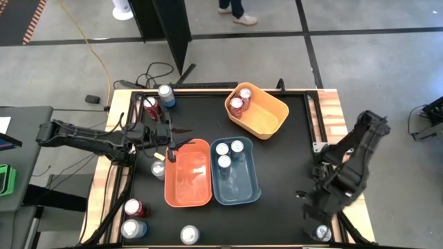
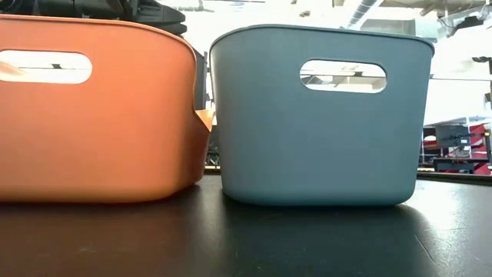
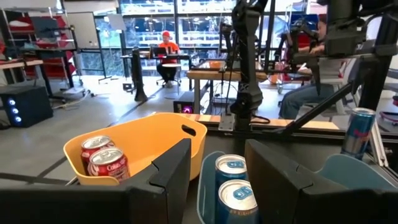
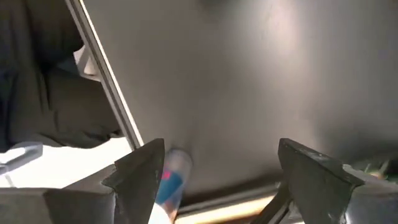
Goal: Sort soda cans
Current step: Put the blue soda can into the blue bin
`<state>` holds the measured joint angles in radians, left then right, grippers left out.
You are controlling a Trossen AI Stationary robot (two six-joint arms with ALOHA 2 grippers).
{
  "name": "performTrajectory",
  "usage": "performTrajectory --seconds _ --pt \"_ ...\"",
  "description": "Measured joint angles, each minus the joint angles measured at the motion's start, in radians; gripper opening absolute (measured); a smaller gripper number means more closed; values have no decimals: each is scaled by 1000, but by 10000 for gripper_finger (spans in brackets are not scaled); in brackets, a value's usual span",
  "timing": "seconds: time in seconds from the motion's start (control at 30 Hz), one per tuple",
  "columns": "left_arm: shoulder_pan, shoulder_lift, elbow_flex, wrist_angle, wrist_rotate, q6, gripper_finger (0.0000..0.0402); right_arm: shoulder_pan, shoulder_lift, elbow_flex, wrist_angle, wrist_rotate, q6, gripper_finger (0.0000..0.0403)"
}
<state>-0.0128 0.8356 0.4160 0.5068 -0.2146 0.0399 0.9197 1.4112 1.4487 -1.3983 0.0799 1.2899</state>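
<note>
The left gripper [image 1: 174, 146] hangs at the left rim of the empty orange bin [image 1: 187, 173], its fingers [image 3: 171, 171] parted with nothing between them. Loose cans [image 1: 136, 207] stand along the table's left edge and front. Three blue cans [image 1: 224, 162] sit in the blue bin [image 1: 236, 173] beside it, and two red cans [image 1: 237, 105] in the yellow bin [image 1: 257, 111] farther back. The right gripper [image 1: 313, 207] is moving, open, at the right front corner, above one can [image 1: 322, 232].
</note>
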Motion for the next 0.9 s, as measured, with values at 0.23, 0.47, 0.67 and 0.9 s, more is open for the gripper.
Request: performTrajectory --seconds 0.23,0.47,0.67,0.9 --pt "1 0 0 3 -46 2 149 202 0 0 -21 1 494 332" --pt "2 0 0 9 -61 15 149 349 6 -14 -20 3 791 364" --pt "1 0 0 51 -61 -40 149 375 46 -14 62 5 903 396" --pt "1 0 0 51 -61 -61 149 349 149 -14 132 3 865 398"
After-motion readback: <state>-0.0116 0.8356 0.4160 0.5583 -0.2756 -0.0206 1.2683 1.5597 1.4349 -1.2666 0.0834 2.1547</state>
